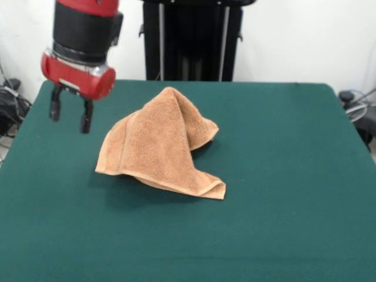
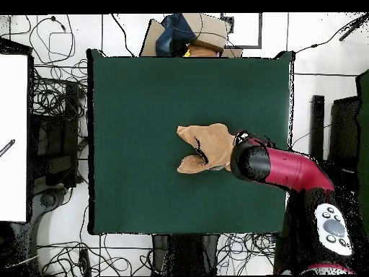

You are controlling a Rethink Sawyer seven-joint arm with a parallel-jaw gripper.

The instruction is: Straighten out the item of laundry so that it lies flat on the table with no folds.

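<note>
The towel [image 1: 161, 144] sits bunched and folded over itself in a peaked heap near the middle of the table [image 1: 282, 223], so it needs spreading, and the gripper [image 1: 70, 114] hangs just beside it, fingers parted and empty, seemingly poised to pick a corner.

Bright, even light; soft shadow under towel [image 1: 161, 144]; sharp pics.

The arm [image 1: 85, 35] ran off the front view's top edge. Overhead, its red wrist [image 2: 252, 162] covered the gripper and the towel's [image 2: 205, 148] edge; the towel's folds hid its underside and label.
</note>
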